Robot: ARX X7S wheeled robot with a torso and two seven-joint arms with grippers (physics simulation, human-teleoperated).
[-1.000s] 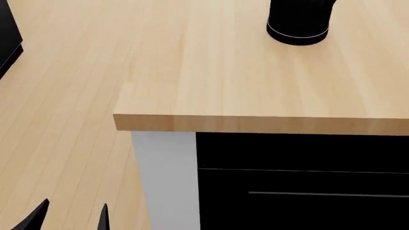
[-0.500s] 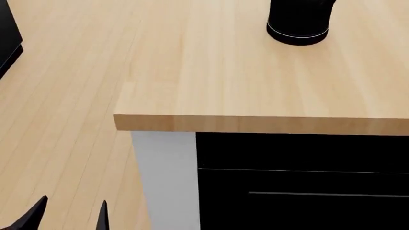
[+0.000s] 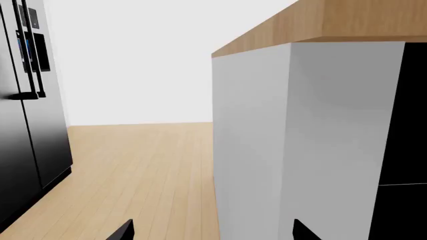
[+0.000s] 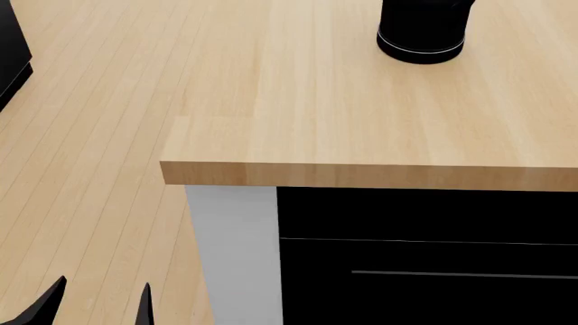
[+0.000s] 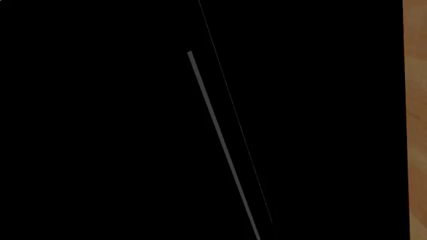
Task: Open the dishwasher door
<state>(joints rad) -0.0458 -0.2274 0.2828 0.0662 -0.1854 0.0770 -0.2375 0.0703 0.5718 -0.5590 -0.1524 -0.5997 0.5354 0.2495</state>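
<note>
Dishwasher door (image 4: 424, 284) fills the lower right of the head view, a glossy black panel set under the overhanging edge of a light wooden countertop (image 4: 298, 108). A thin grey bar handle (image 4: 461, 275) runs level across it, and a fine pale seam above the handle separates the panel from a narrow black top strip (image 4: 424, 213). The door sits flush with that strip and looks closed. To its left stands a white end panel (image 4: 233, 250) of the counter unit, and beyond that the wooden floor (image 4: 81, 169).

On the countertop, well back from the front edge, stands a round black kettle (image 4: 421, 30) with a thin silver ring near its base; only its lower part shows, so what it holds cannot be told.

The left gripper (image 4: 95, 305) shows only as two dark fingertips at the bottom left of the head view, spread apart with nothing between them, above the floor and clear of the white panel. In the left wrist view the same two tips frame the corner of the white panel, with a tall black refrigerator (image 3: 27, 110) off across the room.

The right gripper itself is not seen in any view. Its wrist camera looks close at the black door, where the handle (image 5: 223, 145) crosses as a slanted grey line beside the thin seam, with a strip of wood at the edge.
</note>
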